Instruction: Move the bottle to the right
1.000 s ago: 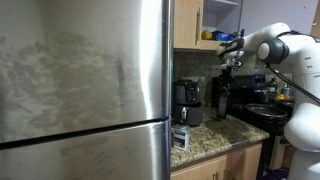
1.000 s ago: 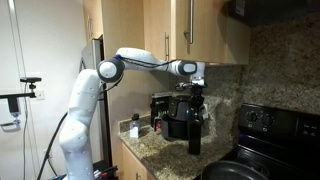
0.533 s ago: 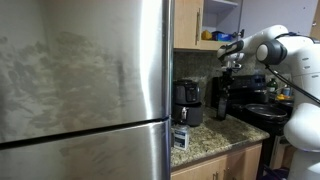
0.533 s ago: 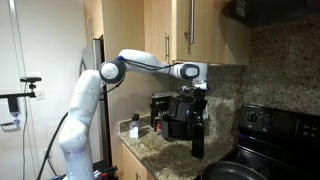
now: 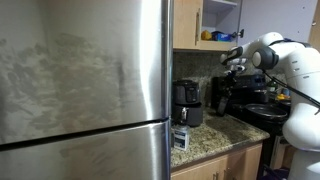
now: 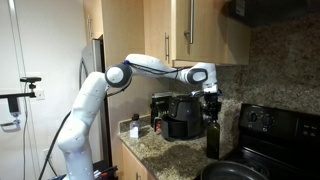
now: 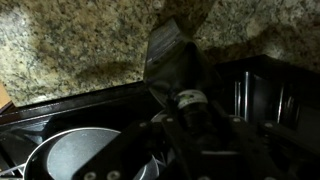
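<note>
Over the last second the bottle (image 6: pixel 212 135) has travelled with the arm. Earlier it stood directly in front of the black air fryer (image 6: pixel 180 115); now it is clear of that machine and sits at the stove-side end of the granite countertop (image 6: pixel 160 150). There it is just beside the black stove (image 6: pixel 268 122) and close above the rim of the dark pan (image 6: pixel 235 172). The gripper (image 6: pixel 211 102) has shifted the same way, and the arm reaches further out from its base than before.

We read the fingers as clenched around the top of the bottle. The gripper sits right on its neck in both exterior views, and the bottle followed it across. In the wrist view the bottle's cap (image 7: pixel 190 99) shows in the middle of the dark gripper body, but the fingers themselves are too dark for us to make out.

From the fridge side the bottle (image 5: pixel 221 100) leans, its base tilted to the left, just past the air fryer (image 5: pixel 187 100) and under the gripper (image 5: pixel 225 80). Speckled countertop (image 7: pixel 70 50) fills the top of the wrist view, with the pan (image 7: pixel 70 165) at the bottom left.

For the task, we judge the sideways carry largely done: the bottle has nearly run out of countertop on that side. We cannot tell whether its base already rests on the stone or hangs slightly above it. What remains, in our view, is a steady set-down short of the end edge, then letting go. A tall, slim bottle so near the edge and the pan could tip if released off-level.
</note>
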`<state>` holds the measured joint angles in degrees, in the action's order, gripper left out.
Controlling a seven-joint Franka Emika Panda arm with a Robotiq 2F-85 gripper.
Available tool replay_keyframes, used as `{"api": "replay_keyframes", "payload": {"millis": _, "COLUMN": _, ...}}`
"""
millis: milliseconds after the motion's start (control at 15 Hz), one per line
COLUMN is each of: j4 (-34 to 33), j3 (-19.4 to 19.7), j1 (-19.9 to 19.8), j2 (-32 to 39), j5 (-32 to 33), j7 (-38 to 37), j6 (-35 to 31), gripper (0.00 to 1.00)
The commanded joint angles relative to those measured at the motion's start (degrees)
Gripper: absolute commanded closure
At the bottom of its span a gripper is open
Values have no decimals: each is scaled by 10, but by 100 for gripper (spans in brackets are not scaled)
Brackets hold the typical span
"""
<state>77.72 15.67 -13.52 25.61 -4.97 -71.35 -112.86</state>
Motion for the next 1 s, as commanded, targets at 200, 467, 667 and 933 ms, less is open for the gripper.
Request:
{"api": "replay_keyframes", "payload": {"millis": 200, "j4": -45, "j3": 1, "j1": 4, "j2": 63, "j5": 17, "j7": -20, "j6": -16, "gripper": 89}}
{"api": "replay_keyframes", "payload": {"millis": 467, "j4": -31, "j3": 4, "j1": 18, "j2": 41, "j5": 42, "j7": -15, "j6": 3, "gripper": 89}}
{"api": "replay_keyframes", "payload": {"millis": 667, "j4": -29, "j3": 15, "j1": 30, "j2": 32, "j5": 85, "j7": -35, "j6": 22, "gripper": 89}}
{"api": "replay_keyframes", "payload": {"millis": 933, "j4": -30, "j3": 16, "j1": 28, "j2": 36, "j5": 117, "j7": -34, "j6": 35, "gripper": 89}}
